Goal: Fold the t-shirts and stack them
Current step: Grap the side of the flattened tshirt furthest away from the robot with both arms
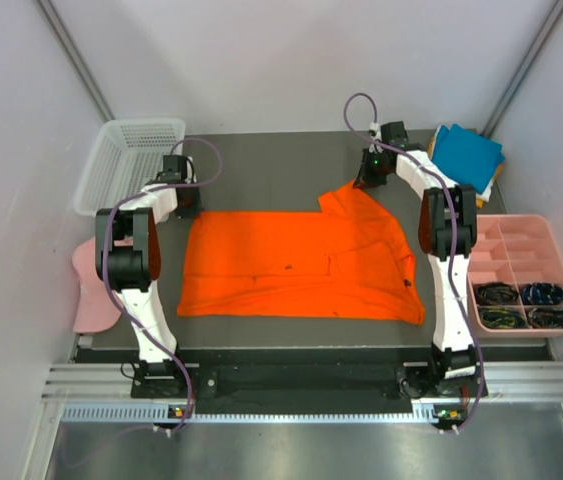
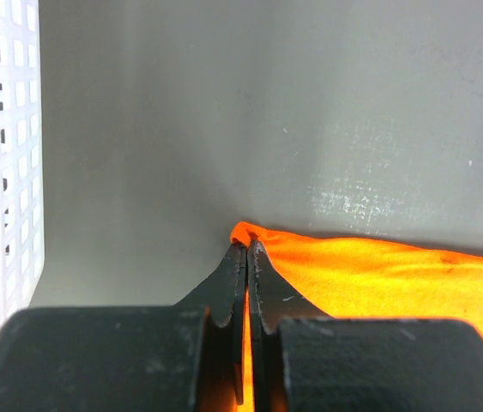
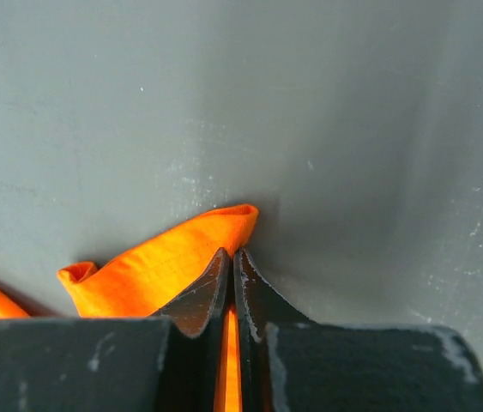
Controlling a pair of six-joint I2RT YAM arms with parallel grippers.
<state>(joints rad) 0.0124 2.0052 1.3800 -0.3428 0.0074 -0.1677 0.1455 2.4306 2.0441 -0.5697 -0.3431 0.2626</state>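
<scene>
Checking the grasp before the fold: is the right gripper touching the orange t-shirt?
Touching. The right wrist view shows the right gripper shut on the orange t-shirt, with fabric pinched between the jaws.

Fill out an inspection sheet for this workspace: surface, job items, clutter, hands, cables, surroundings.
Surface: dark table, scuffed, no spills seen.
Job's things: orange t-shirt spread out, its far right part pulled up; teal t-shirt tops a pile at the far right corner.
Clutter: pink cap at the left edge; white basket far left; pink divided tray on the right, holding dark small items.
Hands: left hand shut on the orange t-shirt's far left corner; right hand shut on its far right part.
Cables: purple cable loops along each arm.
Surroundings: pale walls; metal rail at the near edge.
</scene>
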